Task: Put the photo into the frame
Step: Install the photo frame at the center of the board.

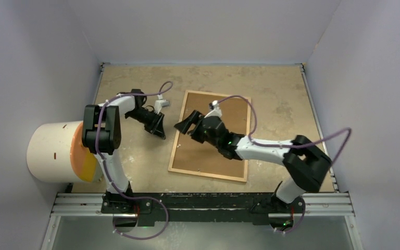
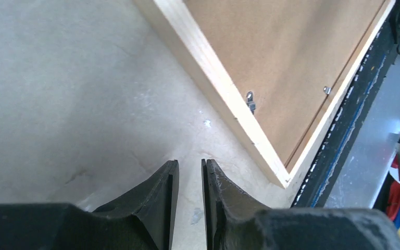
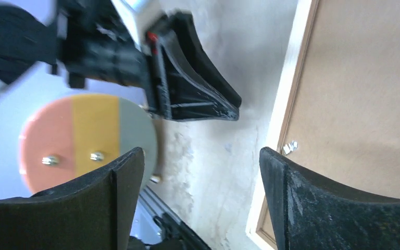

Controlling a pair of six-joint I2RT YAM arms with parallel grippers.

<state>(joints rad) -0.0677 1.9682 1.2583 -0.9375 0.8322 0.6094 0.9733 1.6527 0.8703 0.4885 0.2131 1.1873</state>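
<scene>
The frame lies back up on the bench, the left pincer almost closed and empty just beside its left edge, the right pincer wide open over that edge.

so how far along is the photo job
Done: frame lies face down, brown backing board fitted. No photo shows, so whether it's inside is hidden. In hand: nothing; left pincer nearly shut beside the frame, right pincer open above its edge. Left: maybe nothing, if it's in.
</scene>
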